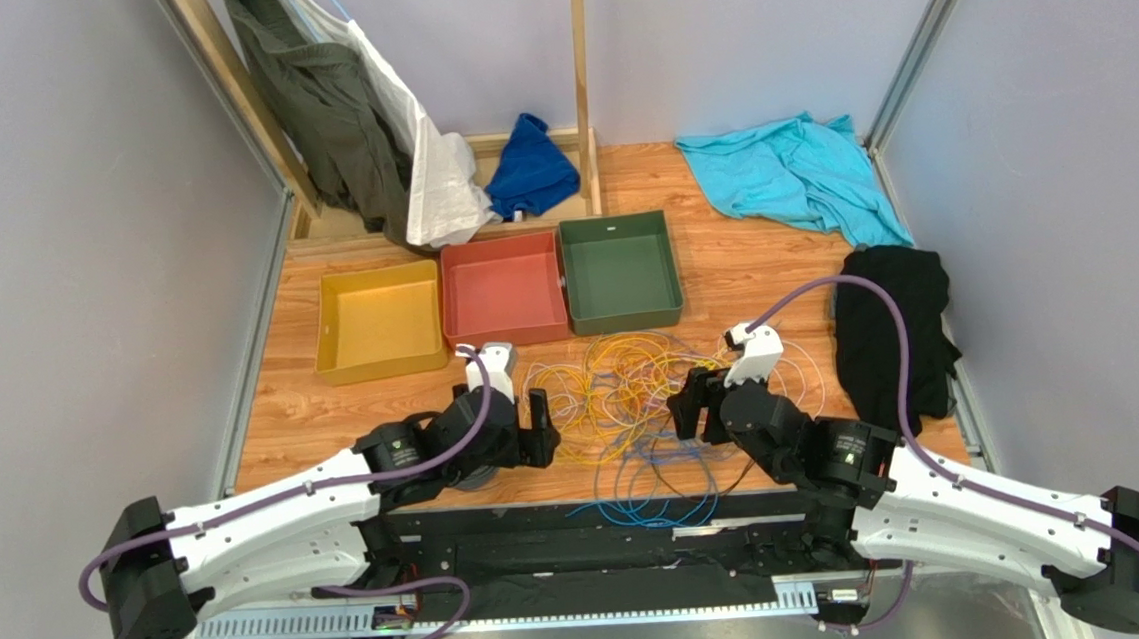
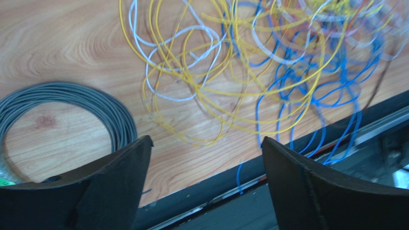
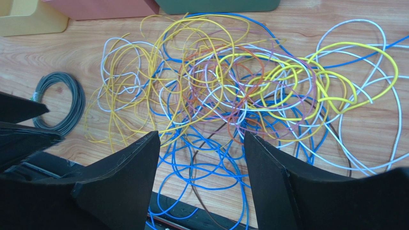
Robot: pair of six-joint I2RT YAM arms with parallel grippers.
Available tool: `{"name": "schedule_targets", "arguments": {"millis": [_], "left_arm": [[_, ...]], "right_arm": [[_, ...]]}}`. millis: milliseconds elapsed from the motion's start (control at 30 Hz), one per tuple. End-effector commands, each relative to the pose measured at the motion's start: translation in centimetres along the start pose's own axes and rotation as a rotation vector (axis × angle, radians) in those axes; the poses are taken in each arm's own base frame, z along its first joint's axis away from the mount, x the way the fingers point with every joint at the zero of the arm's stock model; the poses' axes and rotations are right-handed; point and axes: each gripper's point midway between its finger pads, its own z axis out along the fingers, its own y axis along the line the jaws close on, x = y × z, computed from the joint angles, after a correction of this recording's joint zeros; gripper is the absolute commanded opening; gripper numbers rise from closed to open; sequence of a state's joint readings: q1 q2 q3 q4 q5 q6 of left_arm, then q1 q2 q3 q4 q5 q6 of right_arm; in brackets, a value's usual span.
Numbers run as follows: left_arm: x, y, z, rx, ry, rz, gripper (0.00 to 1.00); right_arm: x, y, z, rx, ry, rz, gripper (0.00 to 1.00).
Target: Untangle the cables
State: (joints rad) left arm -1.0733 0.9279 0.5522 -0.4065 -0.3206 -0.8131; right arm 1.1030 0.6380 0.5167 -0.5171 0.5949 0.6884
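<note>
The left claw (image 2: pixel 206 143) is nearest, its two black fingers spread wide with nothing between them, above the near edge of the wooden worktop (image 2: pixel 57 43). A dark grey coil (image 2: pixel 113 112) lies flat on the wood, close to the finger at the left of that view. The right claw (image 3: pixel 201 139) is released too and holds nothing; it hangs over the near side of the cables (image 3: pixel 230 86). These yellow, blue, white and orange cables lie in one tangled heap between the two claws. Some blue loops reach the near edge. Behind the heap a yellow tray (image 1: pixel 376 321), a red tray (image 1: pixel 503 290) and a green tray (image 1: pixel 619 271) stand in a row.
</note>
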Motion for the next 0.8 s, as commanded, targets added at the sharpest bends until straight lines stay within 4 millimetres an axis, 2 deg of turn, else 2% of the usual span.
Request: {"name": "schedule_targets", "arguments": {"millis": [0, 33, 133, 233, 433, 533, 767], "left_arm": [[-2.5, 0.4, -0.8, 0.007, -0.156, -0.096, 0.90], [-3.0, -0.3, -1.2, 0.059, -0.186, -0.102, 0.90], [-2.5, -1.7, -1.8, 0.146, -0.138, 0.021, 0.89], [-2.1, -3.2, -1.4, 0.187, -0.089, 0.102, 0.99], [-0.2, -6.3, 1.3, 0.199, 0.008, 0.257, 0.99], [1.7, -7.3, 3.8, 0.173, 0.077, 0.325, 0.93], [2.2, -8.7, 6.7, 0.161, 0.092, 0.345, 0.80]], "right_arm": [[-0.2, -0.9, 0.1, 0.033, -0.042, 0.035, 0.69], [-0.2, -0.7, -0.1, 0.016, -0.041, 0.026, 0.69], [0.2, -0.2, -0.5, -0.021, -0.005, -0.003, 0.68], [0.3, -0.3, -0.6, -0.023, 0.003, -0.005, 0.67], [0.3, -0.3, -0.9, -0.037, 0.003, 0.000, 0.66], [0.5, -0.4, -0.9, -0.036, 0.011, -0.004, 0.66], [0.8, -0.2, -0.8, -0.037, 0.033, -0.014, 0.65]]}}
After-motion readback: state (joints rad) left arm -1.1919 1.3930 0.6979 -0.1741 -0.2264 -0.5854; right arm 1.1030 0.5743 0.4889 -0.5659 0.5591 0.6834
